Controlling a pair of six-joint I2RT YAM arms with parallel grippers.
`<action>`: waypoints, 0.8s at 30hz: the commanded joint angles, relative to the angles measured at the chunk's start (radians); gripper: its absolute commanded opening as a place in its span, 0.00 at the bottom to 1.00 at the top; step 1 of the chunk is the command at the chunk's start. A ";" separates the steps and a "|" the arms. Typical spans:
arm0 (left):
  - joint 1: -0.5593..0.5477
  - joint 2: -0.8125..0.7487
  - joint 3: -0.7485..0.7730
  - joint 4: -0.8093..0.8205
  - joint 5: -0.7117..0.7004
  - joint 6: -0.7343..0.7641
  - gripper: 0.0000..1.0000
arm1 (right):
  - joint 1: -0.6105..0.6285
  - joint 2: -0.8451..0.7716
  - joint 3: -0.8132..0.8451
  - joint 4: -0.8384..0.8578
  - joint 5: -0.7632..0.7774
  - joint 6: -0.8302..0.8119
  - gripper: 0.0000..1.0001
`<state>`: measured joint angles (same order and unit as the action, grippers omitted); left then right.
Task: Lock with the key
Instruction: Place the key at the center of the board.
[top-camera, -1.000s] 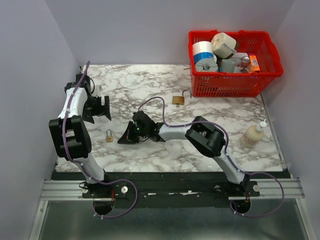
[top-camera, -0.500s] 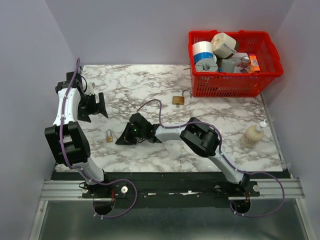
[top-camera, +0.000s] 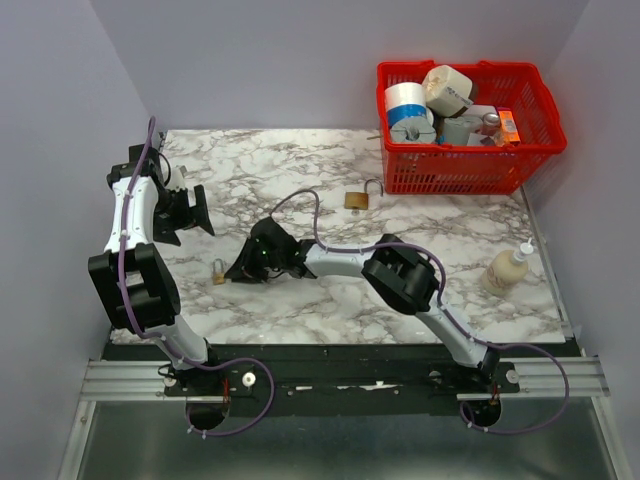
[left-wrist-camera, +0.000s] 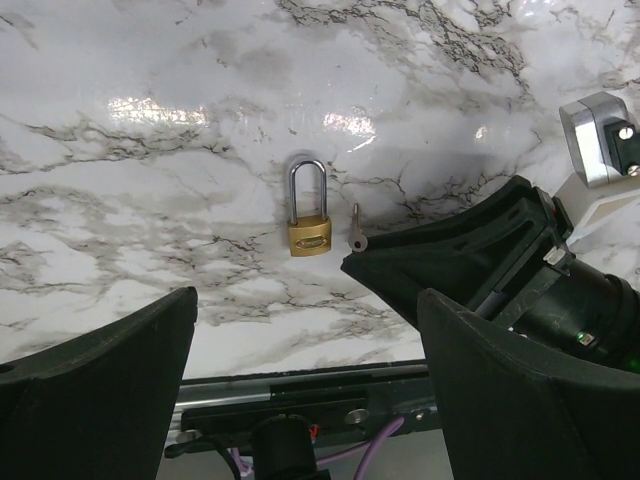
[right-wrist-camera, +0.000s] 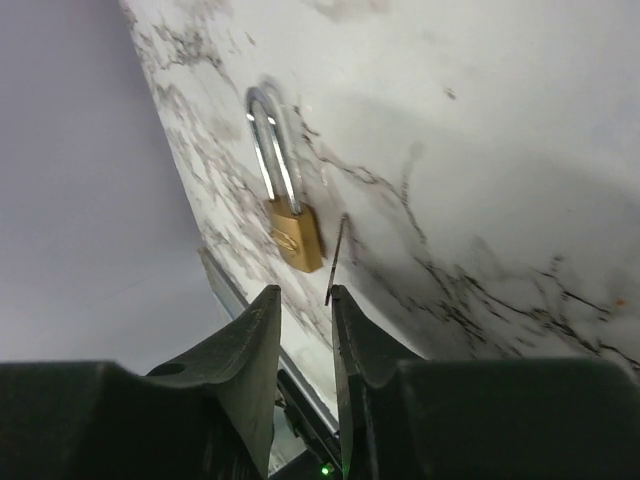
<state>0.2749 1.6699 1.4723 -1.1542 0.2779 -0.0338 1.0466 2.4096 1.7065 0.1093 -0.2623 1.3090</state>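
Note:
A small brass padlock (left-wrist-camera: 308, 232) with its shackle pointing away from me lies on the marble table (left-wrist-camera: 150, 200). In the right wrist view the padlock (right-wrist-camera: 296, 236) is just beyond my fingertips. A thin metal key (left-wrist-camera: 355, 231) lies flat beside it on the right. My right gripper (right-wrist-camera: 304, 294) is low over the table, its jaws a little apart with nothing between them. The key (right-wrist-camera: 336, 258) ends at the tip of its right finger (right-wrist-camera: 345, 320). My left gripper (top-camera: 194, 212) hangs wide open and empty above the table's left side, looking down at the padlock.
A second brass padlock (top-camera: 357, 198) lies near the red basket (top-camera: 455, 170) of assorted items at the back right. A cream bottle (top-camera: 506, 268) stands at the right edge. The table's near edge and the black rail (left-wrist-camera: 300, 385) are close to the padlock.
My right gripper has slid left towards the small padlock and its jaws have parted. The left arm has drawn back a little to the left.

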 joint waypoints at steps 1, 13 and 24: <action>0.010 -0.024 0.009 -0.013 0.015 -0.015 0.99 | 0.010 0.042 0.093 -0.161 0.064 -0.060 0.36; 0.010 -0.021 0.017 -0.006 0.035 -0.011 0.99 | 0.010 0.000 0.133 -0.271 0.041 -0.157 0.43; 0.029 -0.131 0.045 0.119 0.308 0.029 0.99 | -0.042 -0.334 -0.077 -0.168 -0.058 -0.748 0.64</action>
<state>0.2871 1.6108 1.4746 -1.1099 0.4290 -0.0223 1.0351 2.2345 1.7046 -0.1093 -0.2478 0.8883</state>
